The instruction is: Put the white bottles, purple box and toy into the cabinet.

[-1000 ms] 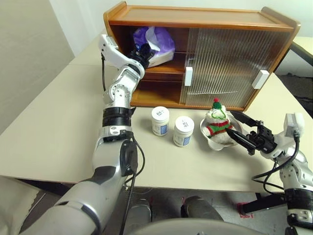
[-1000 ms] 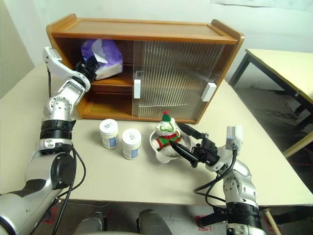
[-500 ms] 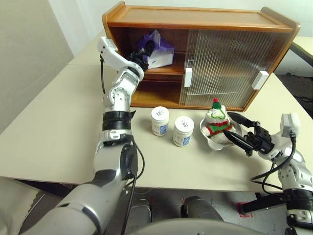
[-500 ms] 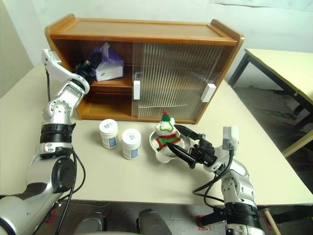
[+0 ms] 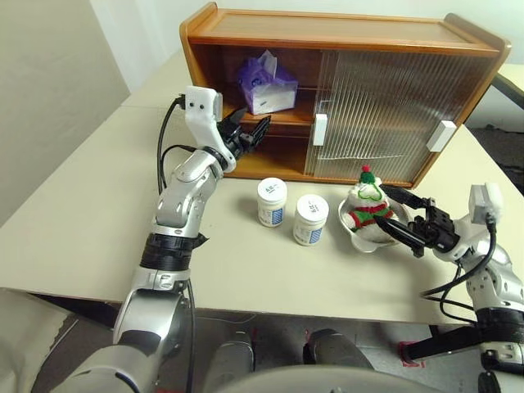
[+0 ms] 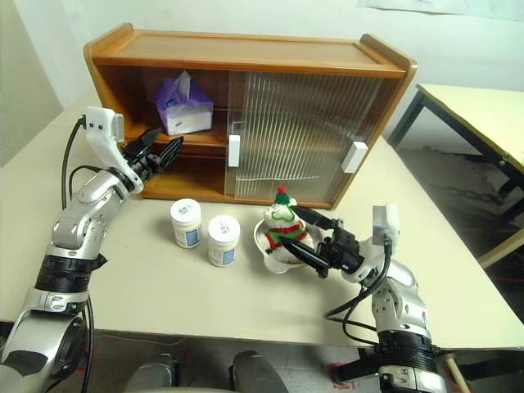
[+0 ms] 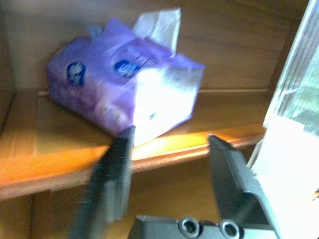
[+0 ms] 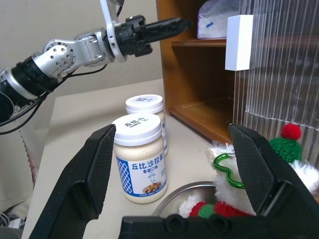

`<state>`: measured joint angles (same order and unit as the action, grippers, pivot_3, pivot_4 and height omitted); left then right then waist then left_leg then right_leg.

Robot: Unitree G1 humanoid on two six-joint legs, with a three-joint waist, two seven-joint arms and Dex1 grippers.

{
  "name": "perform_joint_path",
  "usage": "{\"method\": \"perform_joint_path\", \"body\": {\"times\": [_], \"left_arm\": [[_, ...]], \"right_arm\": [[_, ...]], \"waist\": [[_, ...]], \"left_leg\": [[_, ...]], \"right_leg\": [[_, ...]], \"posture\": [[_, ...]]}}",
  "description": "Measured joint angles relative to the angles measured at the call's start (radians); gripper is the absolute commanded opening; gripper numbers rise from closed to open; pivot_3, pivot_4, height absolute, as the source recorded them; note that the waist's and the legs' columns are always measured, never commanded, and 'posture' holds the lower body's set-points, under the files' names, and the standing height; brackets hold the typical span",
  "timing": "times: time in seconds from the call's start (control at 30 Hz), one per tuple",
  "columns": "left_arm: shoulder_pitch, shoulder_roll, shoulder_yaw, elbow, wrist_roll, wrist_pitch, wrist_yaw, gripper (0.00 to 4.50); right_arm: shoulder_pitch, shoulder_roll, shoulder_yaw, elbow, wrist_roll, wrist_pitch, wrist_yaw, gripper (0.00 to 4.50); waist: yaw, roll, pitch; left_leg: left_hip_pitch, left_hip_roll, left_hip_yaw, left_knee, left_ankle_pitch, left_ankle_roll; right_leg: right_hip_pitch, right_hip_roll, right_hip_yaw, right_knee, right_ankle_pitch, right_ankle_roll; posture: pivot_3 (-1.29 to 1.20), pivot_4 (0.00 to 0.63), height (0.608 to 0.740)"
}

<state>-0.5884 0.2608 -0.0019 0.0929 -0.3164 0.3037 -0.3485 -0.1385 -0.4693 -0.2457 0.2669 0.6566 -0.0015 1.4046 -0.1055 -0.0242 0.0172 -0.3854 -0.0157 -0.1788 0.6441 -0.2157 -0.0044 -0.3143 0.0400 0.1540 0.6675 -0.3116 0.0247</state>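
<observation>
The purple box stands free on the upper shelf of the cabinet, in its uncovered left half, tissue sticking up. My left gripper hangs just outside that opening, open and empty; in the left wrist view its fingers frame the purple box from a distance. Two white bottles stand side by side on the table before the cabinet. The toy sits in a steel dish. My right gripper is wide open, its fingers close to the toy.
Two ribbed sliding doors with white handles cover the cabinet's right part. The lower left shelf is bare. Another table stands at the far right. The light tabletop stretches to the left of my left arm.
My left gripper let go of the purple box, drew back out of the cabinet and rolled. The box now rests upright on the upper shelf. The right arm stayed put.
</observation>
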Motion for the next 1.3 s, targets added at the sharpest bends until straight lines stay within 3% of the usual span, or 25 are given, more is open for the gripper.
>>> {"method": "perform_joint_path", "body": {"times": [0.2, 0.67, 0.9, 1.0, 1.3], "left_arm": [[-0.095, -0.017, -0.001, 0.134, 0.043, -0.068, -0.021, 0.04], [-0.3, -0.01, 0.024, 0.54, 0.161, -0.251, -0.003, 0.04], [-0.278, -0.012, 0.026, 0.485, 0.155, -0.275, -0.045, 0.04], [-0.207, -0.014, 0.026, 0.339, 0.123, -0.252, -0.087, 0.65], [0.089, 0.087, 0.028, -0.086, -0.027, -0.147, -0.29, 3.81]], "right_arm": [[0.001, -0.001, 0.008, 0.007, -0.003, 0.001, 0.0, 4.5], [0.056, 0.008, 0.023, -0.044, -0.006, 0.001, -0.035, 4.5], [0.061, 0.008, 0.023, -0.052, -0.006, 0.001, -0.039, 4.5], [0.061, 0.008, 0.023, -0.053, -0.006, 0.002, -0.04, 4.5], [0.047, 0.005, 0.026, -0.048, -0.006, 0.011, -0.029, 4.5]], "waist": [[0.0, 0.0, 0.0], [-0.033, 0.0, 0.0], [-0.047, 0.0, 0.0], [-0.054, 0.0, 0.0], [-0.056, 0.001, -0.001]], "left_leg": [[0.0, 0.001, 0.0, -0.001, 0.0, 0.0], [-0.001, 0.0, 0.0, -0.001, -0.001, 0.002], [-0.003, -0.001, 0.0, -0.001, -0.001, 0.002], [-0.003, -0.001, 0.0, -0.001, -0.001, 0.002], [-0.002, -0.001, 0.0, -0.001, -0.001, 0.001]], "right_leg": [[0.0, 0.0, 0.0, 0.0, 0.0, 0.0], [-0.001, 0.0, 0.0, -0.001, -0.007, 0.012], [-0.001, 0.0, 0.0, -0.001, -0.007, 0.013], [-0.001, 0.0, 0.0, -0.001, -0.007, 0.014], [-0.001, 0.0, 0.0, 0.0, -0.006, 0.011]], "posture": [[-0.22, 0.0, 0.74], [-0.27, 0.0, 0.74], [-0.27, 0.0, 0.74], [-0.26, 0.0, 0.74], [-0.22, 0.0, 0.74]]}}
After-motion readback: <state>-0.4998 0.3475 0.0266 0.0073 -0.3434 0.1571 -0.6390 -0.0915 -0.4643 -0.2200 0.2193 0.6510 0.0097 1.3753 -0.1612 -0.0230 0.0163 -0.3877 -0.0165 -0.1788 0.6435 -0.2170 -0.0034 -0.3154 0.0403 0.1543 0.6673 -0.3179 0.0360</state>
